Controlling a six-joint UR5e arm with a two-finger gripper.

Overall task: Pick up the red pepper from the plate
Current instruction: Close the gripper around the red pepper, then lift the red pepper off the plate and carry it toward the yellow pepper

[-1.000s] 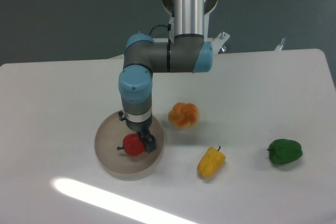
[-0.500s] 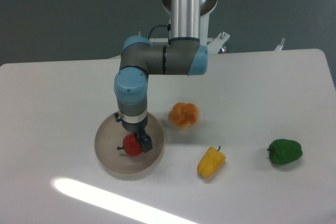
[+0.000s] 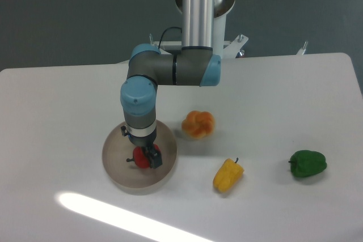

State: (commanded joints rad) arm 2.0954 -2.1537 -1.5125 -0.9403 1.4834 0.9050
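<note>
The red pepper lies in the round beige plate at the front left of the table, its dark stem pointing left. My gripper reaches straight down into the plate and stands right over the pepper, hiding its top. One dark finger shows against the pepper's right side; the other finger is hidden behind the wrist and pepper. The jaws look spread to about the pepper's width. The pepper rests on the plate.
An orange ribbed fruit lies just right of the plate. A yellow pepper lies at the front middle and a green pepper at the right. The arm's elbow hangs above the plate's far side.
My gripper and wrist have shifted a little to the left, from the pepper's right side to right above it. The pepper has stayed in place on the plate.
</note>
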